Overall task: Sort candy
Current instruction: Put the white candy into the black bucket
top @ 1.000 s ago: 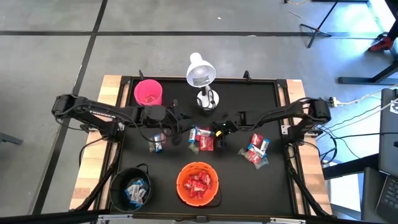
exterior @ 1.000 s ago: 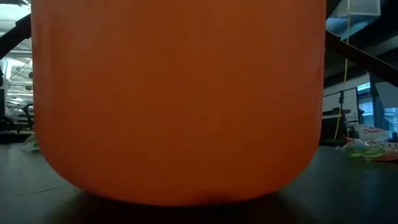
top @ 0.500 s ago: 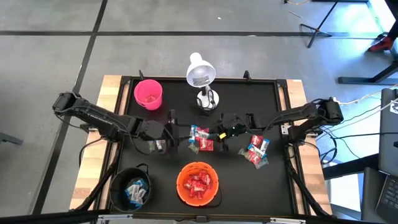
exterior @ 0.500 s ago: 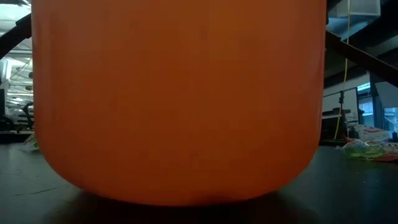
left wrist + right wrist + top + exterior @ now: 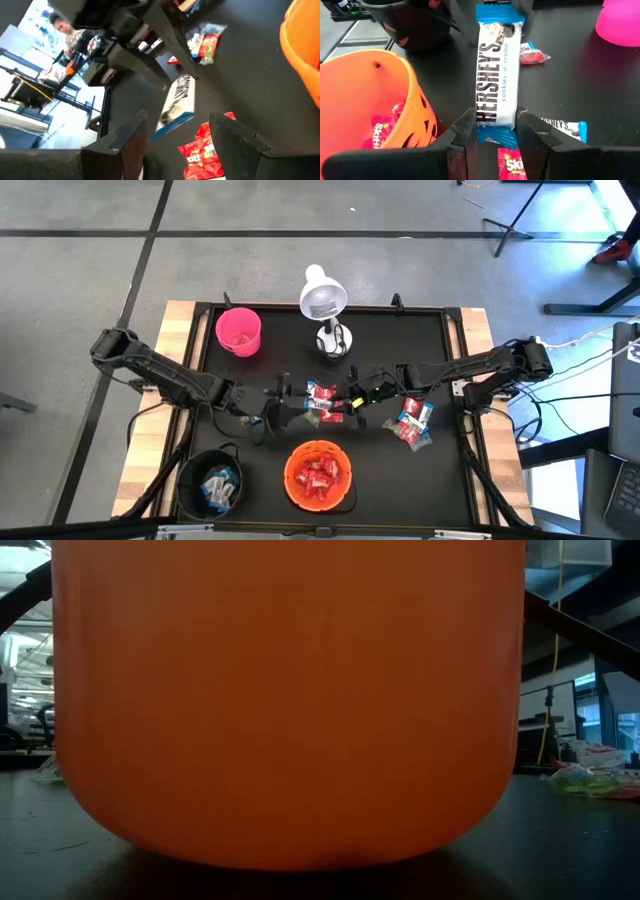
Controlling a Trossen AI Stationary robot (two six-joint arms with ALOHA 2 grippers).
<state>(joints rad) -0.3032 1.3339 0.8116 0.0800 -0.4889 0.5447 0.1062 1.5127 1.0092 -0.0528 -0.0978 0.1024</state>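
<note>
Candy bar (image 5: pixel 496 80) clamped in right pincer (image 5: pixel 492 131); left pincer (image 5: pixel 192 132) wide open.

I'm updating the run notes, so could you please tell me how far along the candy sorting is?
Partly done. Red candies already lie in the orange bowl and blue-and-white ones in the black bowl. In hand: the right gripper grips a white cookies-and-cream bar, with the open left gripper facing it. Left: the left pile, the middle pile and the right pile.

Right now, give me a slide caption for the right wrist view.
Right gripper clamps a blue-and-white candy bar upright beside the orange bowl of red candies.
</note>
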